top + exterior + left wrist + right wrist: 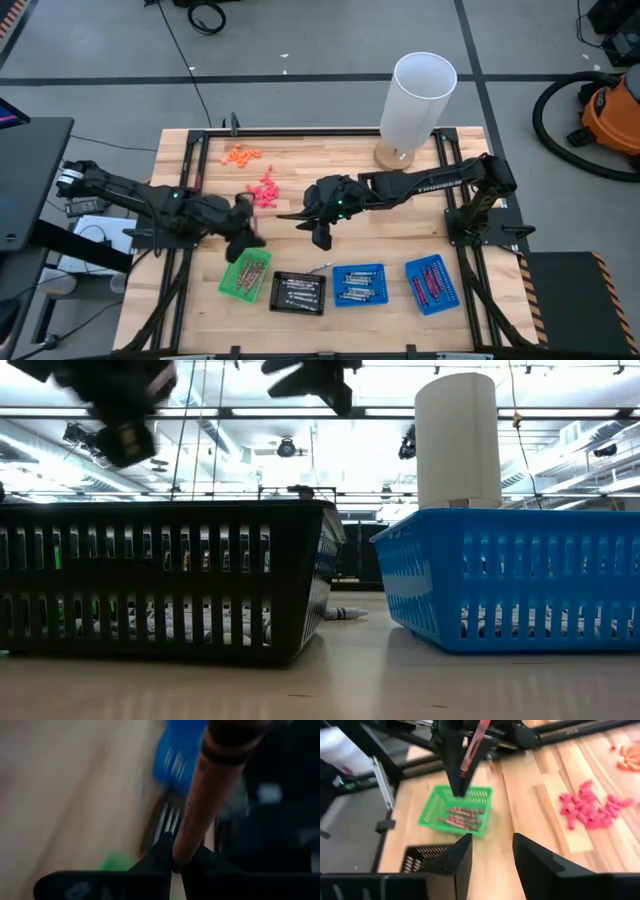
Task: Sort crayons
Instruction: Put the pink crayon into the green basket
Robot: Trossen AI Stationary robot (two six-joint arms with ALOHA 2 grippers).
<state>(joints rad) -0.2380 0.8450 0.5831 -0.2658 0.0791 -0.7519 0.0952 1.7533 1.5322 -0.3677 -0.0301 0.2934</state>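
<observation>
A dark red crayon (471, 746) is clamped in the left pincer (460, 785), directly above the green tray (433, 810), which already holds several matching crayons. The black tray (298, 292) and both blue trays (358, 284) are also loaded. The right pincer (490, 855) hovers nearby, partly open and empty. One crayon (321, 268) remains loose on the surface (330, 160); sorting appears nearly complete.

Wooden table (330, 175); seemingly plastic slotted trays (358, 285)

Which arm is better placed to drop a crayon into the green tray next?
Left. Its gripper already holds a dark red crayon above the green tray; the right gripper is open and empty.
</observation>
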